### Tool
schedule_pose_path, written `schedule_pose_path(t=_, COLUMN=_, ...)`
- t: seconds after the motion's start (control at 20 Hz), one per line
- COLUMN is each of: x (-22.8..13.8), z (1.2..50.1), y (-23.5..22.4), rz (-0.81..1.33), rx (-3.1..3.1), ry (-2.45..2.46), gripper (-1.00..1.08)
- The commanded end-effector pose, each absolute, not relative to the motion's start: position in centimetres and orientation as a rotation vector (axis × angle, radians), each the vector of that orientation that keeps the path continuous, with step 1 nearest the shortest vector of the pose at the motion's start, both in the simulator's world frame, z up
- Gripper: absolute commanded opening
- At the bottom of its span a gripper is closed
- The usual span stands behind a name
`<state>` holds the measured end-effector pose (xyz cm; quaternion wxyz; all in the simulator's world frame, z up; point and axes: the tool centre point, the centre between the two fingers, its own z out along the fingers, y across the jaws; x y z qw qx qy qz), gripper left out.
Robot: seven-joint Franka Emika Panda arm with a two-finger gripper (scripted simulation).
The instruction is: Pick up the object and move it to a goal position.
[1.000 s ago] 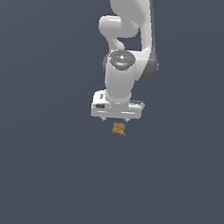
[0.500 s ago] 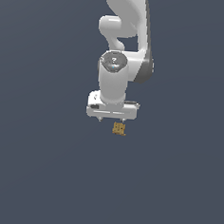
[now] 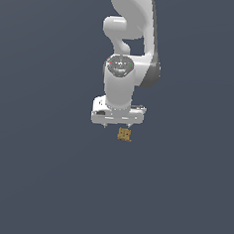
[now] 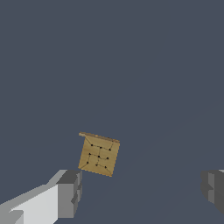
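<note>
Approach is the step in hand: the white robot hand [image 3: 117, 125] hangs over the small tan-brown boxy block with dark dots [image 3: 124, 134], which lies on the dark grey desk [image 3: 44, 183]. Its fingers [image 4: 69, 192] are spread wide and grip nothing. Next, I judge, it must centre on the block and descend. Only the wrist view shows the block nearer one finger, tilted against the jaw line; only the exterior view shows the arm's height.
</note>
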<state>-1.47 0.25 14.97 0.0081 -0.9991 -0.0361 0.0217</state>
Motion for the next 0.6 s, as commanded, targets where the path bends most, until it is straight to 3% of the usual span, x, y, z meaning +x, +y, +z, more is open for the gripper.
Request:
schedule_pose_path(t=0.0, x=-1.6, z=14.7, y=0.3, rz=0.067, rx=-3.122, ry=-0.17, gripper=1.0)
schedule_pose_path(t=0.55, x=-2.2, z=12.6, y=1.1, rz=0.059, rx=-3.078, ry=-0.605, gripper=1.0)
